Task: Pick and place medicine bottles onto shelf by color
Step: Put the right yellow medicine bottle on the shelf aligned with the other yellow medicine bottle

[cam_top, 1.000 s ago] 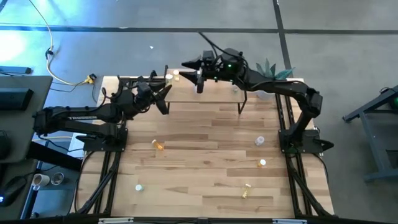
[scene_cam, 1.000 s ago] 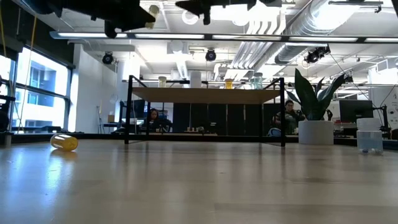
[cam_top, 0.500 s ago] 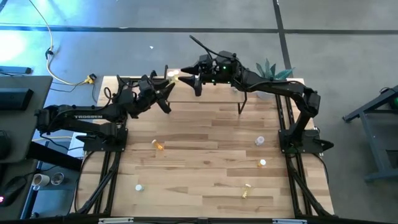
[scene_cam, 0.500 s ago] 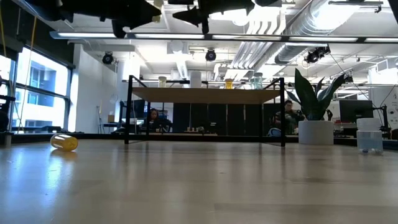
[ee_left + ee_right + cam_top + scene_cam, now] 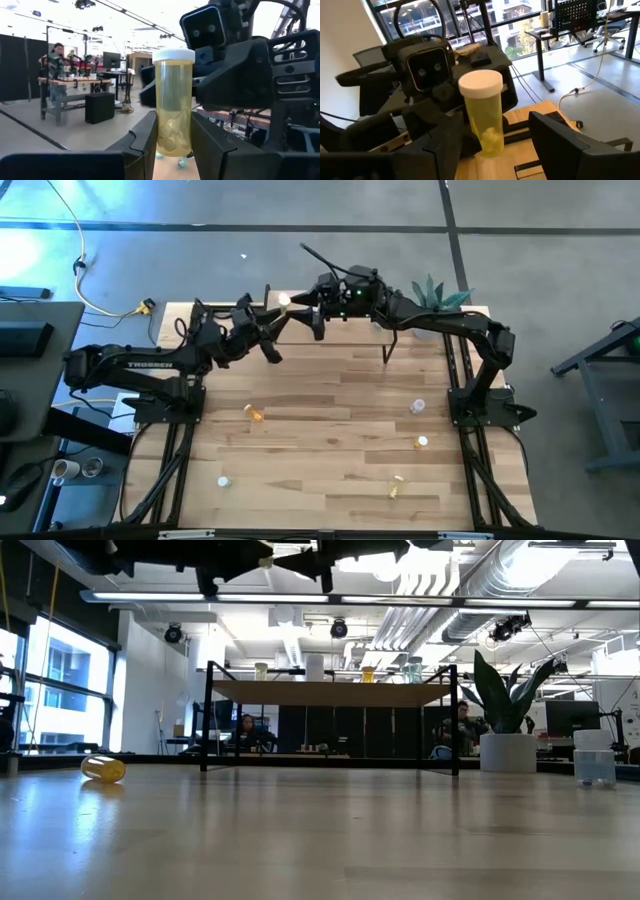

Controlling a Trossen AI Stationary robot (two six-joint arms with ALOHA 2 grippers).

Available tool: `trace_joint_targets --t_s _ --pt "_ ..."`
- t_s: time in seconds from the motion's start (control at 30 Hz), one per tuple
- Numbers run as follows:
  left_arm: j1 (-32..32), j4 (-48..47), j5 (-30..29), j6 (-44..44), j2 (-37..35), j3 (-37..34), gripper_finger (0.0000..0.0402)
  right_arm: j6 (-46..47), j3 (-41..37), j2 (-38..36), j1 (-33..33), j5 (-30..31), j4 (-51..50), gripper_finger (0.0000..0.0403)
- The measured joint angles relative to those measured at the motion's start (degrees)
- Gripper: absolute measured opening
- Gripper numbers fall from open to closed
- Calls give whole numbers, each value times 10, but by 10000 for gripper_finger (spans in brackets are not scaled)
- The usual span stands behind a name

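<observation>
My left gripper point(image 5: 279, 310) is shut on a yellow pill bottle with a white cap point(image 5: 173, 100), held high over the left end of the light-wood shelf point(image 5: 330, 692). The bottle also shows in the right wrist view point(image 5: 482, 117). My right gripper point(image 5: 306, 311) faces it from the right, open. Its fingers point(image 5: 560, 142) stand wide on either side of the bottle without touching it. Four bottles point(image 5: 368, 674) stand on the shelf. Other bottles lie loose on the table: an orange one point(image 5: 256, 414), a white one point(image 5: 223, 480), a clear one point(image 5: 417, 407). My left gripper pinches the yellow bottle's lower body point(image 5: 173, 142) between its two fingers. The fingers come about level from the table's left. The bottle stands upright with its white cap point(image 5: 173, 55) on top, lifted clear of the shelf and the table.
A potted plant point(image 5: 432, 293) stands at the far right, beside the shelf. Two more bottles lie at the near right point(image 5: 422, 442), point(image 5: 396, 486). The middle of the wood table point(image 5: 330, 410) is bare. People sit at desks in the room beyond.
My left gripper has carried the yellow bottle toward the table's right, up to my right gripper. My right gripper has come a little toward the left to meet it, so that the bottle now stands between its open fingers.
</observation>
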Motion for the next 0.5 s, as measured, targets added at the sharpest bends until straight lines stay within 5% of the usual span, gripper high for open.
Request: trace_joint_targets --t_s 0.33,0.5 --pt "0 -2 -1 4 43 36 93 -14 0 0 0 0 -8 212" --pt "0 -2 -5 10 49 39 93 -15 0 0 0 -1 -9 176"
